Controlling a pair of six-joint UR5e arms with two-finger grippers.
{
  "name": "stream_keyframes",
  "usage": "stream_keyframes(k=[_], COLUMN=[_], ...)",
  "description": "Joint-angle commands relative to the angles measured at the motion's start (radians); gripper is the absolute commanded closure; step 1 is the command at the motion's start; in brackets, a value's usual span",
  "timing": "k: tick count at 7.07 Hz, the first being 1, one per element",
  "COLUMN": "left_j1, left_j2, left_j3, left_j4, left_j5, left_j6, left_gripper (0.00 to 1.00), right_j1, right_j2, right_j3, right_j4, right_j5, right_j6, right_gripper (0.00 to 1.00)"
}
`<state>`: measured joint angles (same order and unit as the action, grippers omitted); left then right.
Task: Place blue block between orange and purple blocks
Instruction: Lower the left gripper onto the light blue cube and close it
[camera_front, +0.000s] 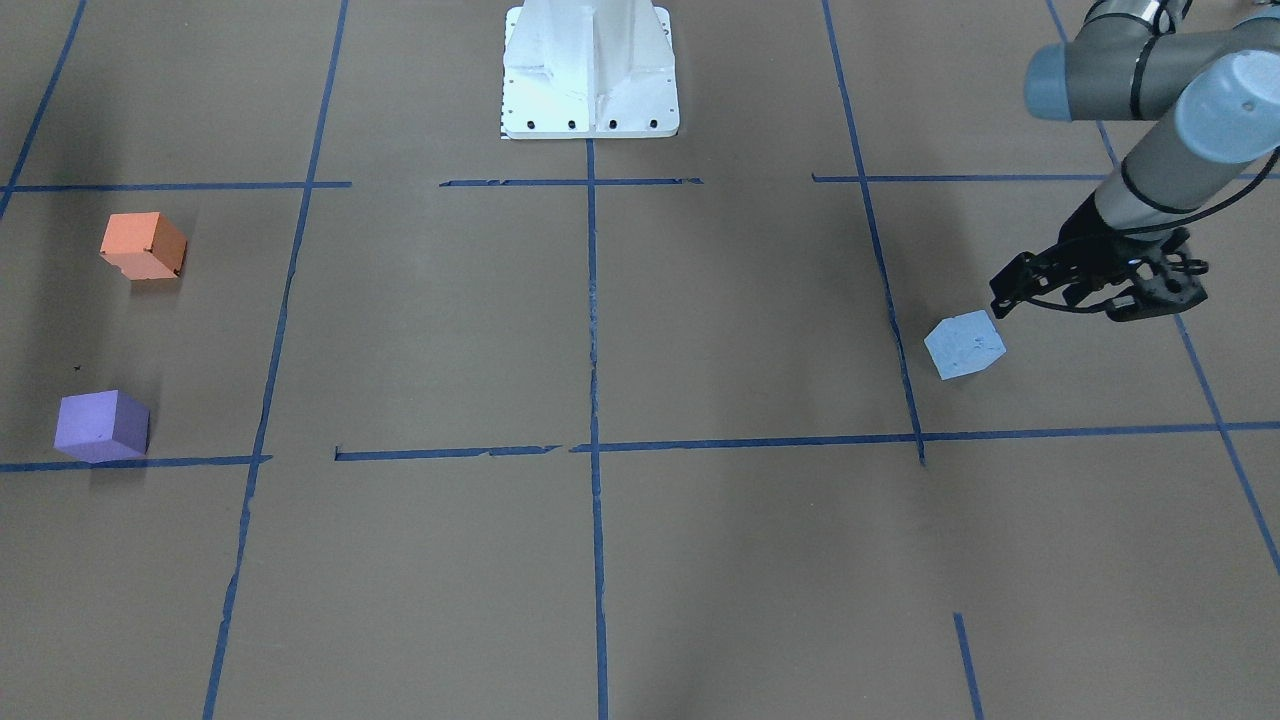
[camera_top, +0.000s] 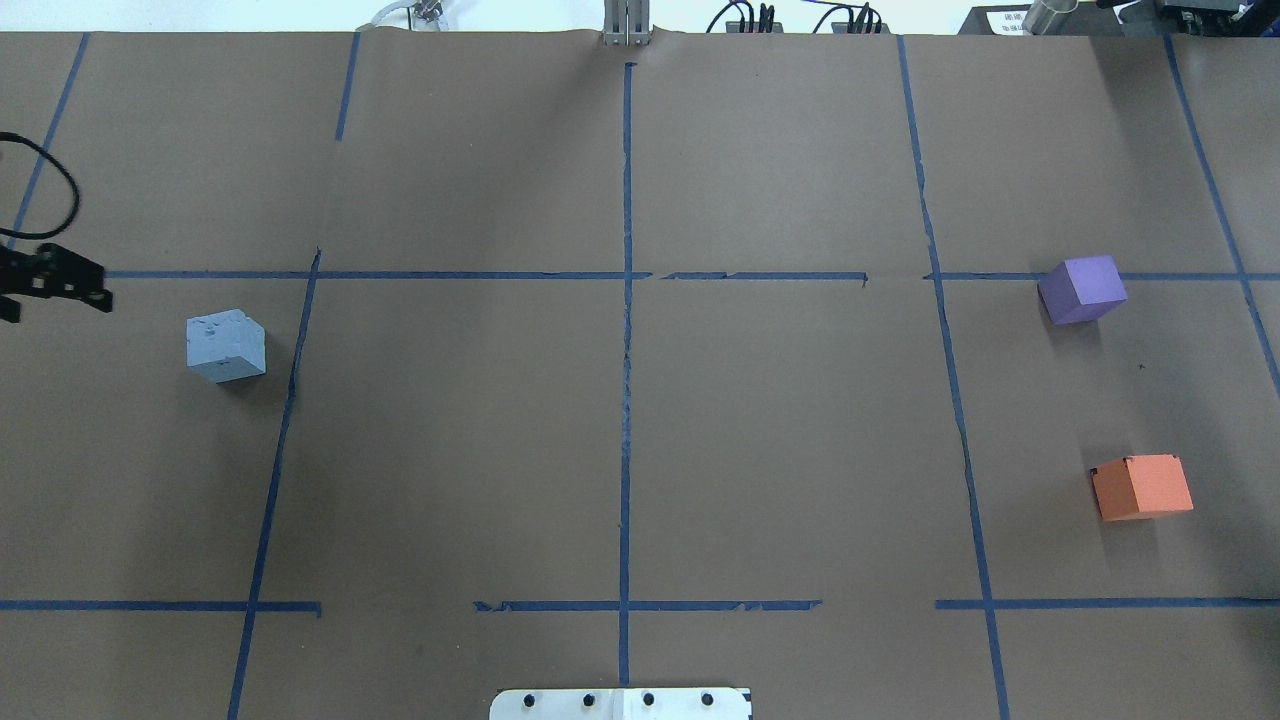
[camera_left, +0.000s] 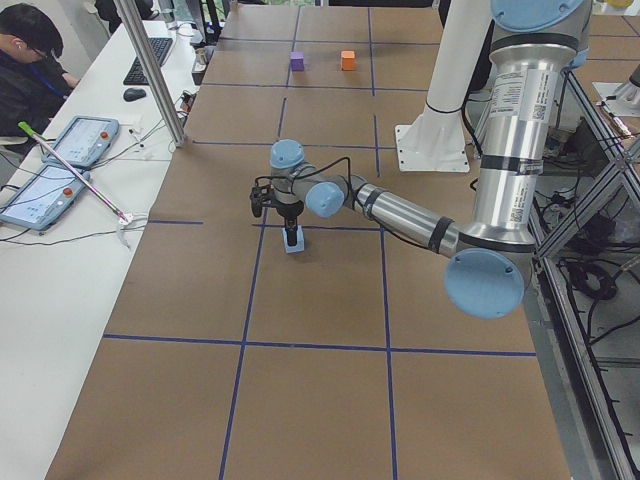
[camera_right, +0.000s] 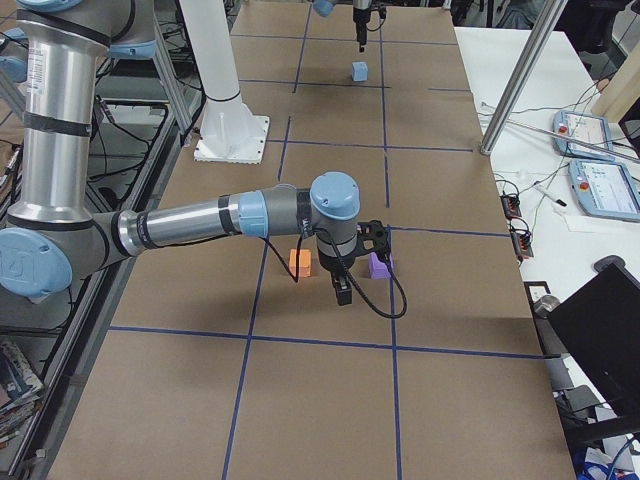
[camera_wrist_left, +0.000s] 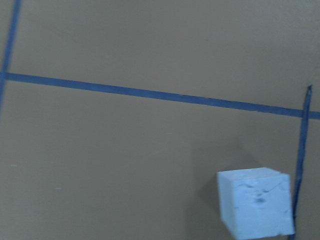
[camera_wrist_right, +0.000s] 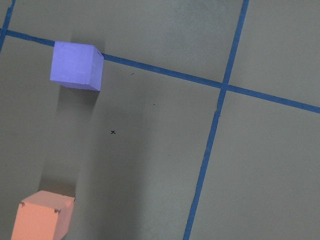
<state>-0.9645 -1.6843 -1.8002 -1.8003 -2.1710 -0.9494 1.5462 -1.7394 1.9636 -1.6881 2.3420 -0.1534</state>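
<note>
A pale blue foam cube (camera_front: 965, 345) sits on the brown paper-covered table (camera_top: 450, 430) at the robot's left end. It lies just beside a strip of blue tape (camera_wrist_left: 300, 165) and is turned slightly askew to the taped grid. Its faces are a washed-out, chalky blue, and the top is pitted with small dents and scuff marks, which the left wrist view shows plainly. The edges look soft rather than crisp. The left gripper (camera_left: 291, 234) hangs above the table near this cube, a little to its outer side, and has hold of nothing. Its jaws stand wide open. Well apart, at the robot's right end, rest an orange foam cube (camera_top: 1142, 487) and a purple foam cube (camera_top: 1082, 289). The orange one is nearer the robot's base and the purple one lies against a tape line, with bare paper between them. The right gripper (camera_right: 343, 292) hangs over that end near both cubes, and whether it is open cannot be told.
</note>
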Motion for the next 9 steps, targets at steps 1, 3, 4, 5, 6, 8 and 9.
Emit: stream_keyframes(k=[1,3,4,5,6,8,9], left_j1=[0.030,0.046,0.068,0.073,0.075,0.076,0.085], left_j2=[-0.015,-0.032,-0.052,-0.070,-0.072,-0.071,-0.080], left_j3=[0.027,0.067,0.085,0.096,0.114,0.201,0.250], left_j4=[-0.001,-0.005,-0.011,-0.010,-0.011,-0.095,-0.163], left_j5=[0.008,0.008,0.023,0.025,0.027,0.028,0.027], left_j6=[-0.011,-0.019,-0.022,-0.023,-0.020,-0.015,-0.022], left_gripper=[0.00,0.00,0.00,0.00,0.00,0.00,0.00], right_j1=[0.000,0.000,0.000,0.000,0.000,0.000,0.000], right_j2=[-0.012,-0.012,-0.019,-0.020,-0.019,-0.020,-0.020], right_j3=[-0.002,-0.003,-0.003,-0.003,-0.005,-0.008,-0.008], right_j4=[-0.001,-0.001,-0.001,-0.001,-0.001,-0.001,-0.001], right_j5=[0.000,0.002,0.002,0.002,0.000,0.002,0.002], right_j6=[0.000,-0.001,-0.002,-0.003,-0.003,-0.003,-0.003], right_gripper=[0.00,0.00,0.00,0.00,0.00,0.00,0.00])
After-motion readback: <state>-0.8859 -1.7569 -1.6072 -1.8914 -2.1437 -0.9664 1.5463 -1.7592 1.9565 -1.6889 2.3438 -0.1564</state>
